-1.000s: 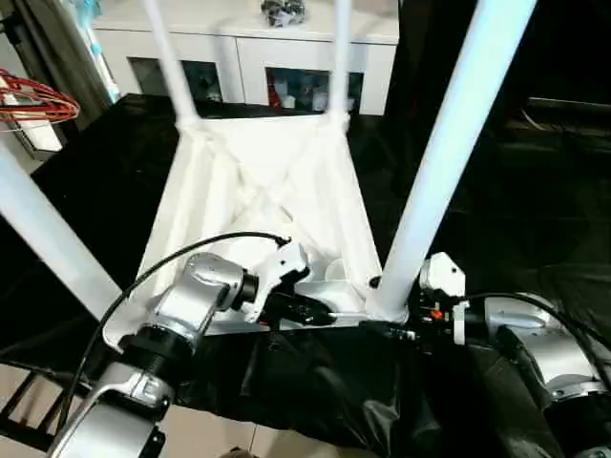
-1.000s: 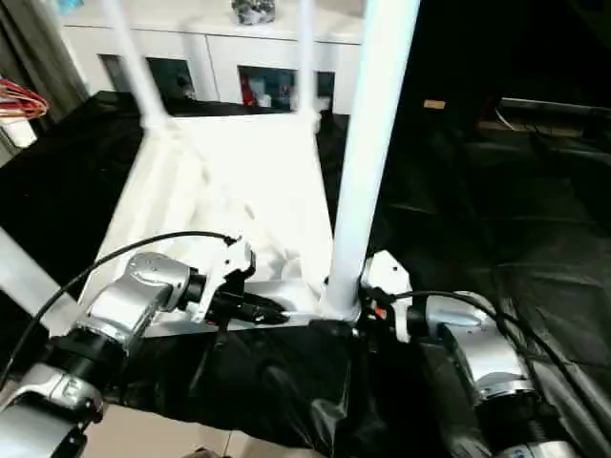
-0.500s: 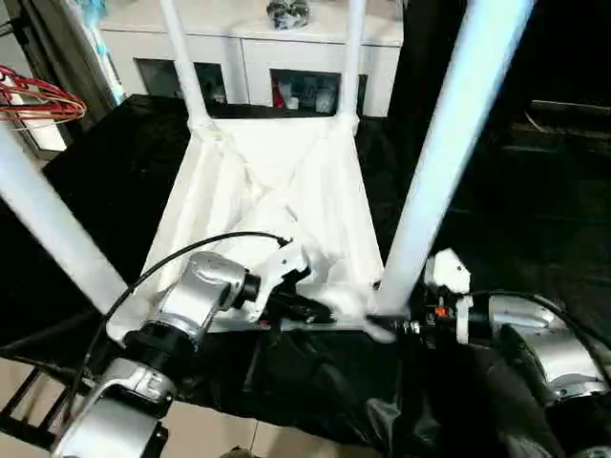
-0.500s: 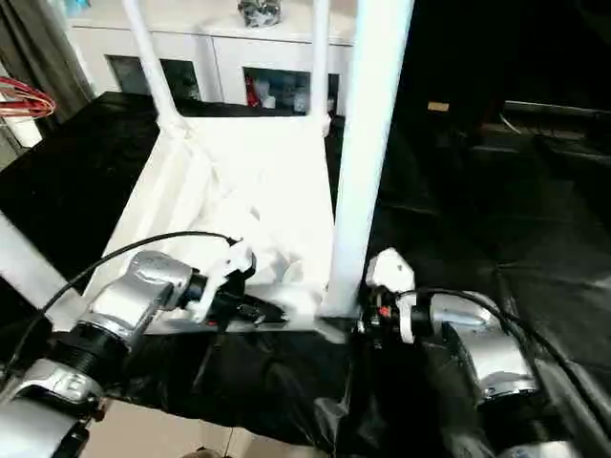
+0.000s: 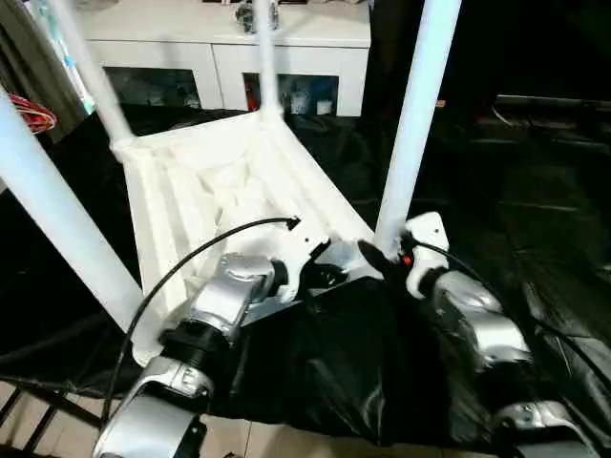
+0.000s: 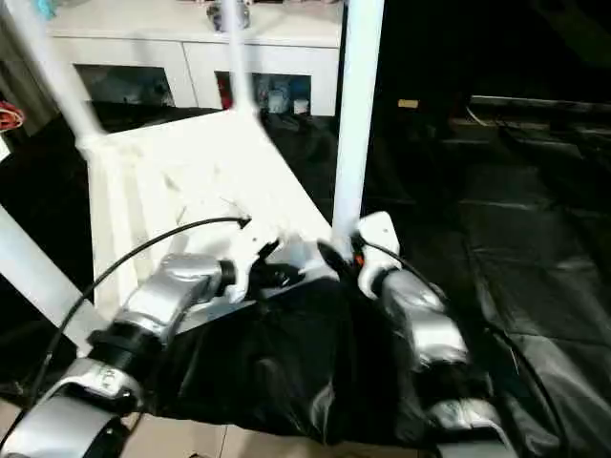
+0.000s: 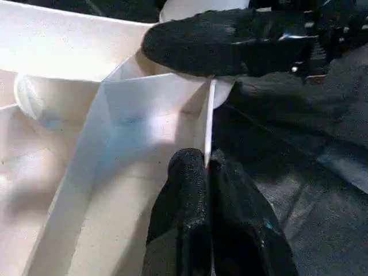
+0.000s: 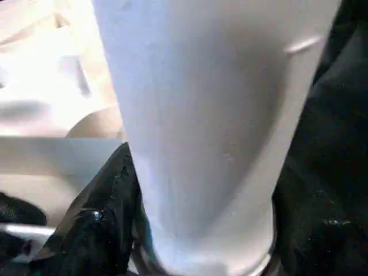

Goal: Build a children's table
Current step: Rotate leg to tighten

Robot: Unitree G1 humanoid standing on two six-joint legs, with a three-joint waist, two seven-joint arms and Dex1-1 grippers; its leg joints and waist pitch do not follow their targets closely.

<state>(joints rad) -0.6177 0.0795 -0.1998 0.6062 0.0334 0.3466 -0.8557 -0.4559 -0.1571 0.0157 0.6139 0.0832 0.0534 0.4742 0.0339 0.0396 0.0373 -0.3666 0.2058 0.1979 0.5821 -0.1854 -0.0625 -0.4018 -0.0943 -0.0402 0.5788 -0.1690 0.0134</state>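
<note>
White plastic is slick, so the thin rim (image 7: 208, 118) could slip from the left gripper (image 7: 207, 170), whose fingers pinch it fully closed. Beside it the right gripper (image 5: 380, 256) mostly closed, spans the leg (image 5: 412, 129) base; a twist could unseat it. Beyond, the top (image 5: 205, 181) lies inverted.

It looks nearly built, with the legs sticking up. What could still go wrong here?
The left gripper pinches only the thin rim of the table top, so it might slip off. The right gripper sits at the base of the near leg; a push there could tilt or loosen that leg. The black sheet is wrinkled, so the top could slide.
</note>
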